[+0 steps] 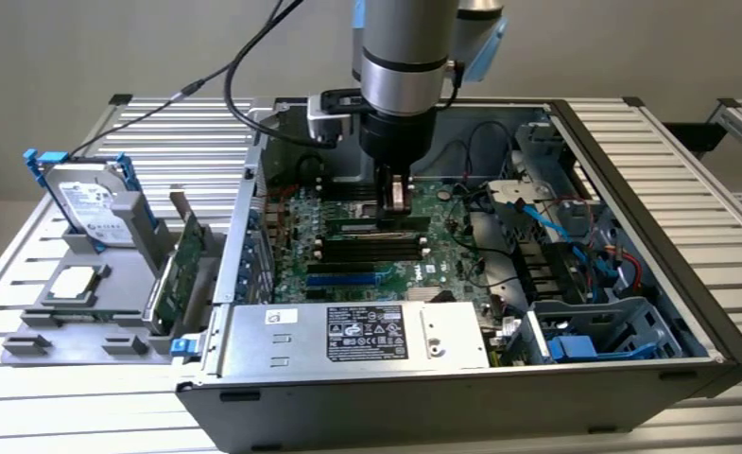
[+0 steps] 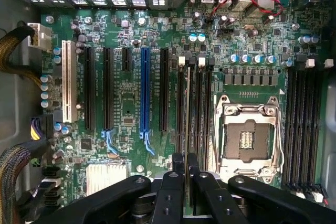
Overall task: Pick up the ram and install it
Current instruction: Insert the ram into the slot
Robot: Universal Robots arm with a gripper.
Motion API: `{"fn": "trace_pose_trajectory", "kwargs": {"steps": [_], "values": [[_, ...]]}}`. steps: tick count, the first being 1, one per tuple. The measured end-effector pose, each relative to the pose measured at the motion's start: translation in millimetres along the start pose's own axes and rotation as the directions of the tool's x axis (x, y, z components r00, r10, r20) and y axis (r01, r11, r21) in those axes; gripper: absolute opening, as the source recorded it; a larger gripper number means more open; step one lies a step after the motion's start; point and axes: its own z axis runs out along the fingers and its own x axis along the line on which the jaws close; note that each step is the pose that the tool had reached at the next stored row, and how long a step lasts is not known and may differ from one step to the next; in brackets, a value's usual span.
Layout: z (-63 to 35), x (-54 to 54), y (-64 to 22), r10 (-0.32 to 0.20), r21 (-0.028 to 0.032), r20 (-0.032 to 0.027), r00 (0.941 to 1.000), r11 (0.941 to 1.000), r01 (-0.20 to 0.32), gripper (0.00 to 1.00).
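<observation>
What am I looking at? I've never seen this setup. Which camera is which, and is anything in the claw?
The grey column is a robot arm, reaching into an open computer case on a slatted table. One picture comes from a camera off to the side; the other from a camera on the arm's wrist, looking down at the green motherboard. The black fingers there are the claw. It is closed on the ram, the thin stick seen edge-on, lined up with the black memory slots beside the processor socket. Whether it is seated yet, I cannot tell. On the exterior view's left, outside the case, a rack holds a hard drive and a green expansion card.
</observation>
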Motion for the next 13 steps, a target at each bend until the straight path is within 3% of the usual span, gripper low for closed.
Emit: {"fn": "trace_pose_trajectory", "kwargs": {"steps": [13], "values": [[23.4,0.6,4.2,-0.032,-0.0009,-0.0005,0.9995,0.9995,0.032,0.14]]}}
